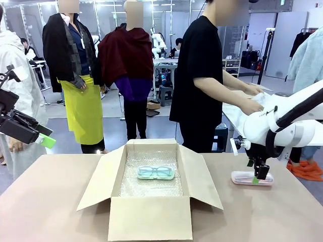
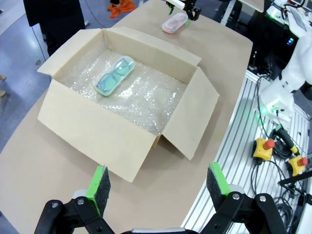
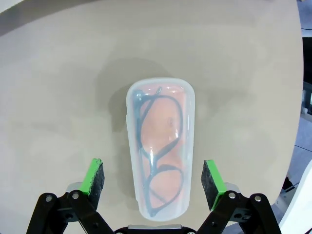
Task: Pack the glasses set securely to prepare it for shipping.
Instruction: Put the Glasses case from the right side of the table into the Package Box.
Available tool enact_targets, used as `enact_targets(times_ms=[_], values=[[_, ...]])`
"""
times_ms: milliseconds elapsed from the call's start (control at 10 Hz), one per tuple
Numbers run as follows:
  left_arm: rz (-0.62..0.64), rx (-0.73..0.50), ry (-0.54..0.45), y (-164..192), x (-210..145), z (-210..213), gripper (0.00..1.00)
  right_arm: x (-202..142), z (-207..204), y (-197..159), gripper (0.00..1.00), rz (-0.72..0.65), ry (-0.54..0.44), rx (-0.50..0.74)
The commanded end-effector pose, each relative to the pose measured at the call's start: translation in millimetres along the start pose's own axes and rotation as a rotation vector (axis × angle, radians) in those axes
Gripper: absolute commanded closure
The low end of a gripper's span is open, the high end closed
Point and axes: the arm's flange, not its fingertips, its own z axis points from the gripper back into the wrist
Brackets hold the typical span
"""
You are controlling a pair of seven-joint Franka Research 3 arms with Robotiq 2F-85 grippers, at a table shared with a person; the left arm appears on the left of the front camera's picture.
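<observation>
A clear case with mint-green glasses (image 1: 156,172) lies flat on the bubble wrap inside the open cardboard box (image 1: 96,186), and it is also seen from above (image 2: 115,76). On the bare table to the right of the box rests a second clear case with a pink inside (image 1: 252,178) (image 3: 161,146) (image 2: 174,22). My right gripper (image 1: 257,176) (image 3: 153,178) hangs just over this case, open, one finger on each side of it and neither pad touching. My left gripper (image 1: 43,138) (image 2: 158,181) is raised high at the left, open and holding nothing.
The box's four flaps (image 2: 192,117) are spread outward on the tan table (image 1: 50,201). A person in a black shirt (image 1: 202,75) stands at the far side, hands on white material at the right. A rail with cables and stop buttons (image 2: 265,148) runs along the table edge.
</observation>
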Motion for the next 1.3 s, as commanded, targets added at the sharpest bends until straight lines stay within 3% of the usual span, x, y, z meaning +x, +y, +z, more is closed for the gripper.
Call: enact_targets(times_ms=[0,700,1000,1100,1200], values=[[-0.011,-0.021,-0.013,-1,0,2,0.0,-3,-5,-8,0.0,0.028,-0.009,0.004],[-0.011,-0.021,-0.013,-1,0,2,0.0,0,-38,-20,0.0,0.035,0.041,0.019],[-0.011,-0.021,-0.013,-1,0,2,0.0,0,-39,-23,0.25,0.021,0.05,0.014],[-0.011,-0.021,-0.013,-1,0,2,0.0,1,-38,-23,0.39,0.018,0.05,0.015],[-0.011,-0.021,-0.013,-1,0,2,0.0,1,-37,-24,0.45,0.013,0.053,0.013]])
